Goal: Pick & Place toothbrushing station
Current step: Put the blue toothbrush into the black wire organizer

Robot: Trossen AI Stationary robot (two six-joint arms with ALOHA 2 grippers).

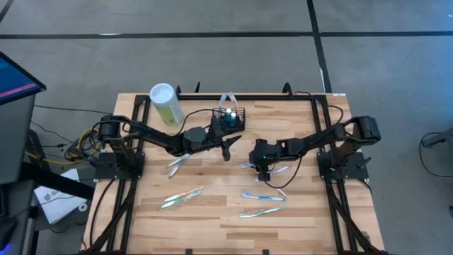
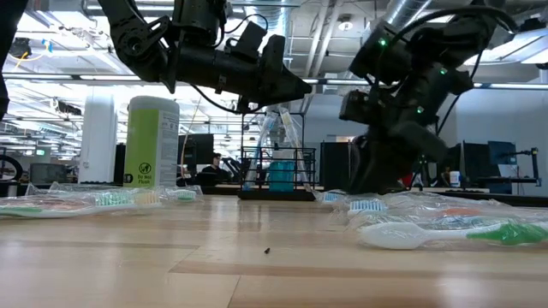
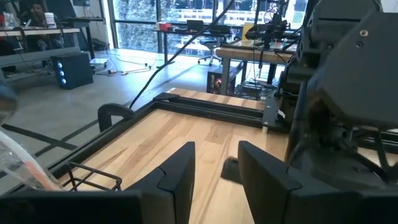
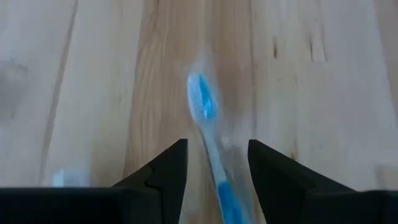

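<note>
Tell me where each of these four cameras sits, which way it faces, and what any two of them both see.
High view: above the table, looking straight down; both arms, the black mesh basket and the pale-green cylinder show.
Low view: at tabletop height, looking level across; both arms hang in from above.
Left wrist view: on the left arm, facing past its open left end effector toward the table's far frame.
Right wrist view: on the right arm, facing down; right end effector straddles a blue toothbrush.
Shared: high and low views both show basket and cylinder.
</note>
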